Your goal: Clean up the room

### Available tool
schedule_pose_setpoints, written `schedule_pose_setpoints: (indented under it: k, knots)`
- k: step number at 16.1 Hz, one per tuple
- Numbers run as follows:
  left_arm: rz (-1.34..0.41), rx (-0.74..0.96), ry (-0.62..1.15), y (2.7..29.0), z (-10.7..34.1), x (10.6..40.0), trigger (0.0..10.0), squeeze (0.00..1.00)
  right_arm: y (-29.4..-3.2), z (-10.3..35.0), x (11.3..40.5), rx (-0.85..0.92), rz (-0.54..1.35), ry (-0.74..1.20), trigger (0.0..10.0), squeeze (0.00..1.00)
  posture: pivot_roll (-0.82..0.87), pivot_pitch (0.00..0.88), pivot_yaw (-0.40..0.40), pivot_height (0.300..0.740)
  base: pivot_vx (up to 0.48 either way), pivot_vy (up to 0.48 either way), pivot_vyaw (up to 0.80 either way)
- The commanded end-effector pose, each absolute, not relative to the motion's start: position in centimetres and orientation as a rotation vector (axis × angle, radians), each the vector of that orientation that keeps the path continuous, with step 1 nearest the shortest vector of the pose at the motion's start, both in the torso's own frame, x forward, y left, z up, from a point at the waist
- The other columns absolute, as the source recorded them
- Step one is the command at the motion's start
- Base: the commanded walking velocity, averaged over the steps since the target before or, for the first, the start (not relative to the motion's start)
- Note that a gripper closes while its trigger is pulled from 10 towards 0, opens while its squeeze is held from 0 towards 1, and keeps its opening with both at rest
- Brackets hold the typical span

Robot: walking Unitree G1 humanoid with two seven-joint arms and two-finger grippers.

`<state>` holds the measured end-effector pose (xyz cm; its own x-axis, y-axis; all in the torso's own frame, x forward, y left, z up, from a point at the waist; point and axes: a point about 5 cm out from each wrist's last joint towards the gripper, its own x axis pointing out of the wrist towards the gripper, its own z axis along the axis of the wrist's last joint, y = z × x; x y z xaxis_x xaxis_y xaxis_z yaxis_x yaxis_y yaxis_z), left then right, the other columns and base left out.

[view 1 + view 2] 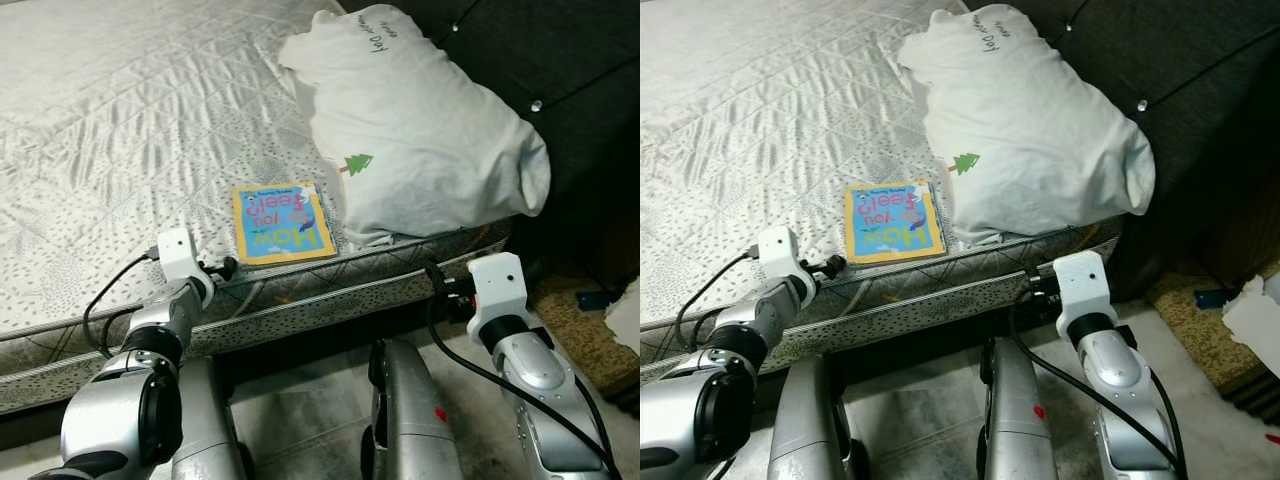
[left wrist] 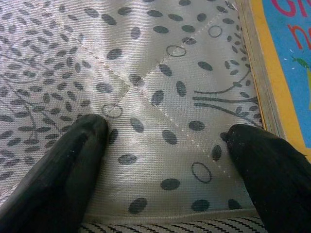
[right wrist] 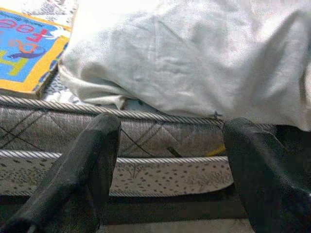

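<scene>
The left gripper (image 2: 165,145) is resting, fingers apart, on the mattress (image 1: 120,130) edge just beside the picture book (image 1: 282,222), which is lying near the pillow (image 1: 420,130). It should probably straddle the book's spine. The right gripper (image 3: 167,145) is waiting, spread.

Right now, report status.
Left gripper open on mattress edge beside book. Right gripper open, empty, facing pillow. Nothing on the book.
</scene>
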<state>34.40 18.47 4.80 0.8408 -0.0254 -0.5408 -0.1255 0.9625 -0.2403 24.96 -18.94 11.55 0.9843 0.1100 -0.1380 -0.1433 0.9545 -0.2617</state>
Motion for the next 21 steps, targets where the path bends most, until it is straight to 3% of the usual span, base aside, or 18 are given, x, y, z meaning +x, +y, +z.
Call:
schedule_pose_setpoints:
  k: [1, 21]
  knots:
    - [-0.056, -0.296, 0.629, 15.7, 4.0, 34.1, 10.0, 0.01, -18.6, 11.8, 25.0, -0.268, 0.14, 0.115, 10.0, 0.0, -0.15, 0.108, -0.019, 0.506, 0.0, 0.0, 0.0]
    - [-0.226, -0.254, 0.605, 13.8, 5.2, 35.0, 10.0, 0.0, -17.9, 11.6, 25.8, -0.259, 0.144, 0.106, 10.0, 0.0, -0.15, 0.09, -0.015, 0.506, 0.0, 0.0, 0.0]
